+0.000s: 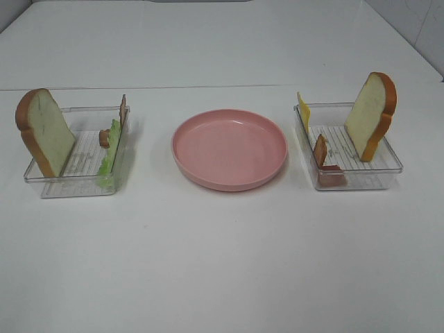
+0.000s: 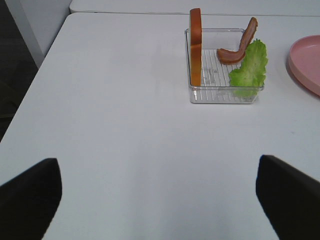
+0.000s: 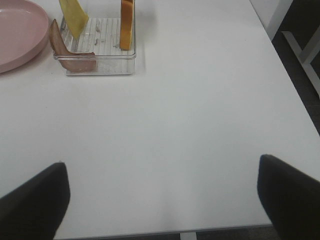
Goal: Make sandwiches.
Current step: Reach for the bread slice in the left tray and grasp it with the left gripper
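Hanging spread and empty, left hand (image 2: pixel 160 197) and right hand (image 3: pixel 162 200) are each facing an upright white toy bread slice (image 1: pixel 45 132); pinching across its orange-brown crust is looking safest.

Readable text: none in any view.
Left tray (image 1: pixel 69 193): clear ribbed plastic, no lettering.
Right tray (image 1: pixel 361 182): the same, no label.
Plate (image 1: pixel 229 149): plain pink, no mark.
Left slice (image 1: pixel 45 132): no print.
Right slice (image 1: pixel 371 114): no print.
Table (image 1: pixel 222 270): plain white, no sign or number.
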